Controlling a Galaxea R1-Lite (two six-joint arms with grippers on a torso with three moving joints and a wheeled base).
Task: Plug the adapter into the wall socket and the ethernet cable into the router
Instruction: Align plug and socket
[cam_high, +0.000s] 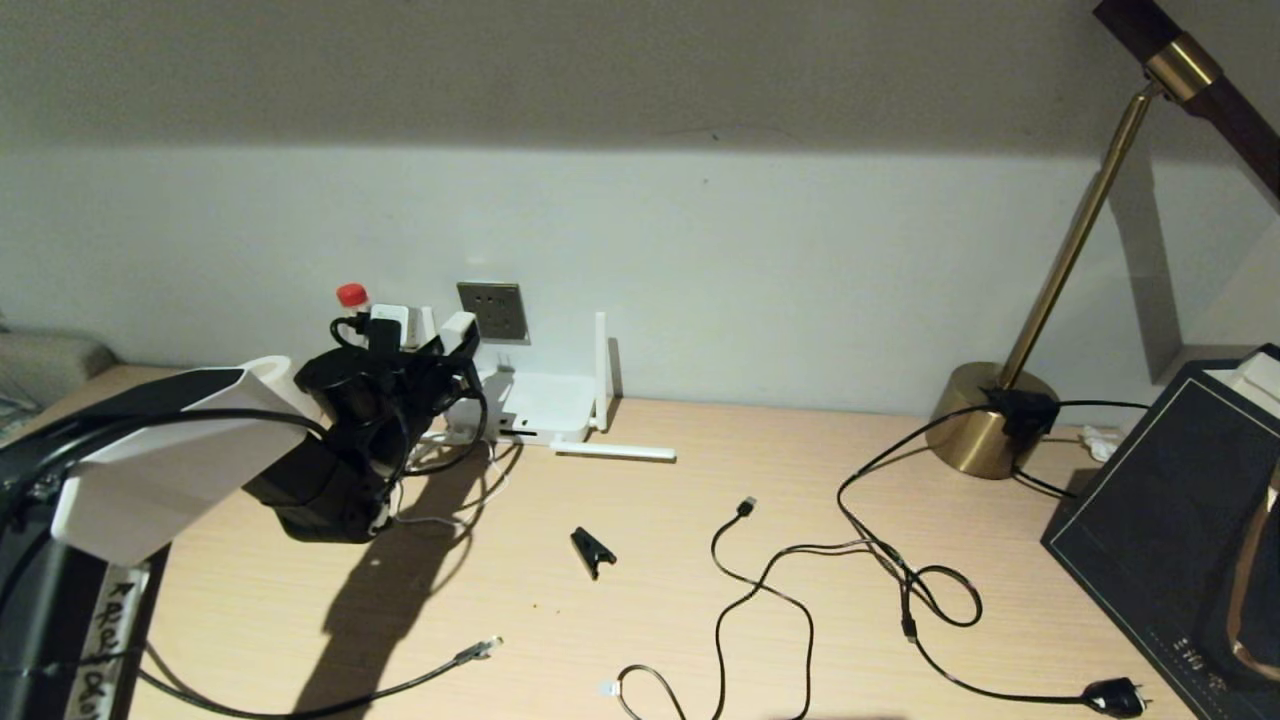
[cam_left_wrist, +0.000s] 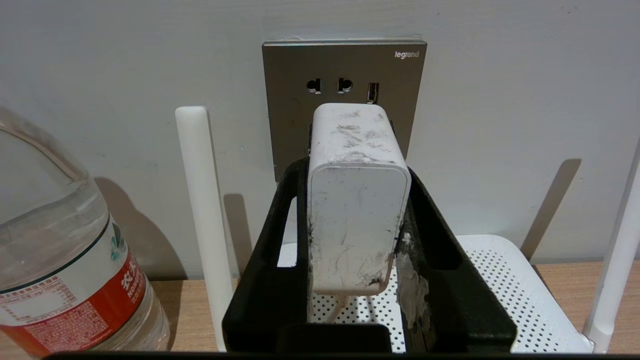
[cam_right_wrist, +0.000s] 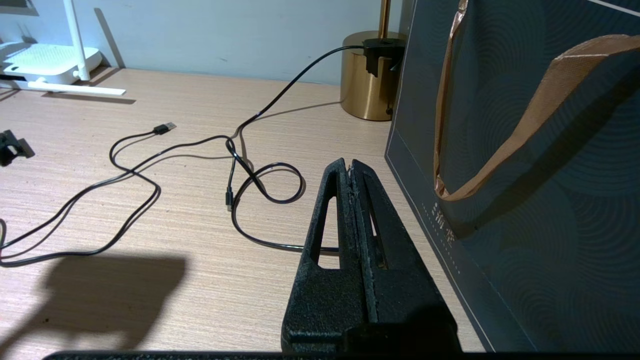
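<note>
Left wrist view shows you the left gripper (cam_left_wrist: 357, 175) clamped on the white adapter (cam_left_wrist: 356, 200), raised level at the wall socket (cam_left_wrist: 300, 100) above the router (cam_left_wrist: 500, 280), not visibly seated, while the ethernet cable (cam_high: 440, 672) lies unplugged on the desk (cam_high: 700, 600) and the right gripper (cam_right_wrist: 350, 170) rests closed, empty.

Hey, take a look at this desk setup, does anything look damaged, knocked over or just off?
Yes. One router antenna lies flat on the desk while another stands upright. The adapter held in the left gripper is badly scuffed with dark marks.
</note>
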